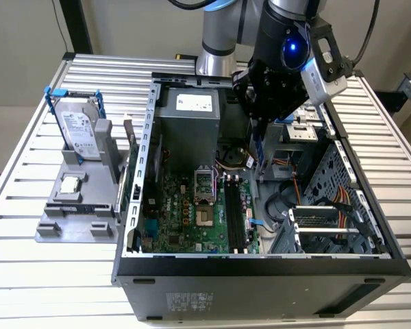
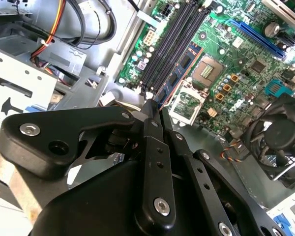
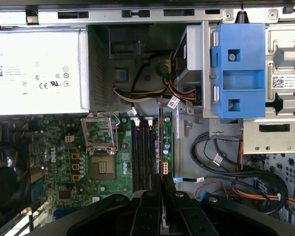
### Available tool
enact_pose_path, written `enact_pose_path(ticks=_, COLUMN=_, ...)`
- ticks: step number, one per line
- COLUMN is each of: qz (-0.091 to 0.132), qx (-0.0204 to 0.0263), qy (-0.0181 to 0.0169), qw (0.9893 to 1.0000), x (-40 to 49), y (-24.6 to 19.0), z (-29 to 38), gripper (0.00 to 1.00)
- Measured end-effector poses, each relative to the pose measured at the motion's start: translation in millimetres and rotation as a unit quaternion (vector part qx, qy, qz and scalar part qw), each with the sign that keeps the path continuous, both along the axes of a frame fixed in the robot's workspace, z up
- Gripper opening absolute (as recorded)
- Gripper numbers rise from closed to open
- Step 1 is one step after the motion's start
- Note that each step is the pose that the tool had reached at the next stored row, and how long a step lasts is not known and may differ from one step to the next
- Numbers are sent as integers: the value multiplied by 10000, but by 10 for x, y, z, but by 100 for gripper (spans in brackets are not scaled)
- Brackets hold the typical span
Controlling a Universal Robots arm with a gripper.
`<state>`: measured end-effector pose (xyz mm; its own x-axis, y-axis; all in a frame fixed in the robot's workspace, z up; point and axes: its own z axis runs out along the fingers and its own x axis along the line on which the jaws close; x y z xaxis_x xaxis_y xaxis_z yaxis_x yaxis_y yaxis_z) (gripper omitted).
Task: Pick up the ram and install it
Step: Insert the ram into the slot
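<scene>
Black gripper, fingers clamped on the ram, holds it edge-on above the memory slots beside the empty processor socket. Likely fault: slight misalignment would jam the stick against a slot wall.

A surface of ribbed, light metal slats is seen in the exterior view. Two things are set directly on it. An open computer case, black-walled, is laid on its side toward the exterior view's right. A grey holder tray is placed just beside it, toward the exterior view's left. A hard drive in a blue bracket is stood upright in the tray.
</scene>
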<state>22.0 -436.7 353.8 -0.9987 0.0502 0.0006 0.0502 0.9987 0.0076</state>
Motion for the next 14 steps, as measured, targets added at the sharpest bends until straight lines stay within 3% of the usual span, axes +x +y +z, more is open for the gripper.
enact_pose_path(ticks=14, qz=0, qx=-1, qy=0, qw=10000, x=0, y=0, z=-55, gripper=0)
